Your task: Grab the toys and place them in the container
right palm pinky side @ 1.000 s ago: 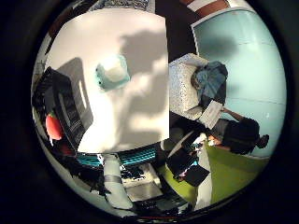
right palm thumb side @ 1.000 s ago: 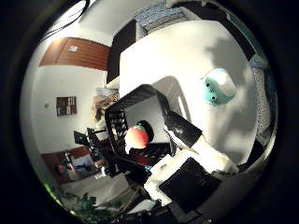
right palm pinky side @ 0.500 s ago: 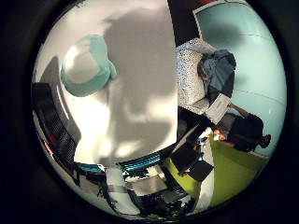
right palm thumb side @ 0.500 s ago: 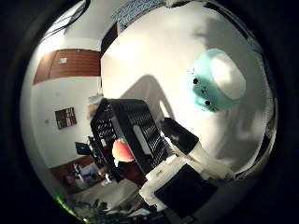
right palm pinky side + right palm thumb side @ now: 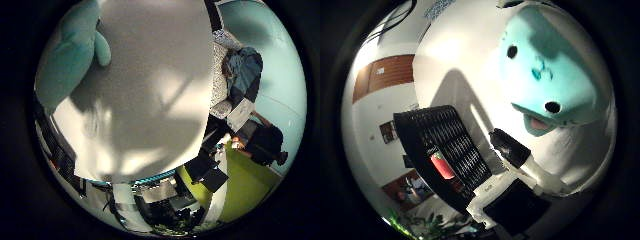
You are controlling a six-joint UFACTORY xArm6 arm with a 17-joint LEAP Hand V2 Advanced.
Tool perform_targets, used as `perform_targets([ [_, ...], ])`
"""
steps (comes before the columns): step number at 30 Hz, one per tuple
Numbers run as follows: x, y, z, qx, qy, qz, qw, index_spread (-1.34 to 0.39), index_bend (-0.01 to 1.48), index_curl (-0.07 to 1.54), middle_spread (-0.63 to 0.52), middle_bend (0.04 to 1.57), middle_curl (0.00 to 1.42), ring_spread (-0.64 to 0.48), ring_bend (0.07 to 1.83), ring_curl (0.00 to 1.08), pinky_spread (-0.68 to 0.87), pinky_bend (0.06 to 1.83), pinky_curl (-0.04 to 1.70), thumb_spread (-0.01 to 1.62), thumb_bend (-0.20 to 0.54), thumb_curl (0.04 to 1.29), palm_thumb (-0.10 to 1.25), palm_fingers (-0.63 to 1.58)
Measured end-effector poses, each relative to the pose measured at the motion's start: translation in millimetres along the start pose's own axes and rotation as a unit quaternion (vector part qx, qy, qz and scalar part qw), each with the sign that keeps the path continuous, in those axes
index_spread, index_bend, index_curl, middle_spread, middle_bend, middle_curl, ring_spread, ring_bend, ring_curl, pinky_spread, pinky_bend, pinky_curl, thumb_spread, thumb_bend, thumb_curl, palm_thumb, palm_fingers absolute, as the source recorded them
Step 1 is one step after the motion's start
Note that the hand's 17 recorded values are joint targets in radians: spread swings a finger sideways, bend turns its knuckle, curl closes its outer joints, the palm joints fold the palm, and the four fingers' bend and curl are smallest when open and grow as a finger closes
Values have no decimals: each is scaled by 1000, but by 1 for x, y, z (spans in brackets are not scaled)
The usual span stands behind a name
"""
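A teal plush toy (image 5: pixel 548 70) with a face of black dots lies on the white table (image 5: pixel 150 90). It fills much of the thumb side view, so it is close under the palm. The little finger side view shows it (image 5: pixel 68 55) on the table too. A black slatted container (image 5: pixel 445 150) stands on the table beside the toy, with a red-orange toy (image 5: pixel 440 165) inside it. White and black parts of my hand (image 5: pixel 520 175) show between the container and the plush toy.
Past the table's edge (image 5: pixel 205 120) stands an armchair (image 5: pixel 240 75) with dark clothes on it, near a green floor (image 5: pixel 250 185). A room wall with a brown panel (image 5: pixel 382 75) shows behind the container.
The hand's cameras have come much closer to the teal plush toy, which has grown from small to filling much of the thumb side view. The container has slid toward the view's edge.
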State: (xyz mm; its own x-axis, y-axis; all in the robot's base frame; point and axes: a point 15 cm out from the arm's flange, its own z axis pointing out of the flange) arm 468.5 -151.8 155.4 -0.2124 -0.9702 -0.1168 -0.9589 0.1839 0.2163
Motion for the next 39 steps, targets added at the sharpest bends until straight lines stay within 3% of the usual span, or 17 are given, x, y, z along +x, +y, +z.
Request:
perform_targets([
  [5,1,0,12,-12,-1,1,1000,-339,190,312,-60,276,343,124,402,212,466,381,245,1125,-18,354,627,370],
  [7,1,-2,11,-8,0,1,1000,-359,202,330,-163,487,421,-77,588,248,329,300,195,1119,-9,362,668,767],
  [8,2,-4,9,-2,1,0,1000,-379,178,337,-203,510,442,-159,705,292,174,382,210,1114,-8,367,689,931],
  [9,3,-8,3,10,6,-1,1000,-414,194,375,-245,586,500,-249,836,358,-76,524,255,1095,-10,380,723,1121],
  [11,7,-14,-13,37,22,-8,999,-469,310,475,-300,727,609,-295,1026,466,-239,847,386,1070,-9,404,778,1266],
  [16,9,-15,-66,99,48,-18,994,-500,793,794,-343,1036,867,-301,1278,640,-253,1258,629,1037,-9,458,891,1099],
  [20,3,-5,-112,139,56,-22,988,-435,972,935,-314,1164,967,-290,1341,722,-220,1360,749,1031,3,513,993,1049],
  [28,-30,76,-172,112,51,-35,992,-340,1075,1025,-252,1259,1032,-272,1392,828,-172,1365,939,1037,-13,602,1045,967],
  [39,-118,171,-244,155,68,-98,981,-306,1085,1052,-216,1294,1037,-260,1396,884,-171,1313,1107,1039,-13,652,1034,946],
])
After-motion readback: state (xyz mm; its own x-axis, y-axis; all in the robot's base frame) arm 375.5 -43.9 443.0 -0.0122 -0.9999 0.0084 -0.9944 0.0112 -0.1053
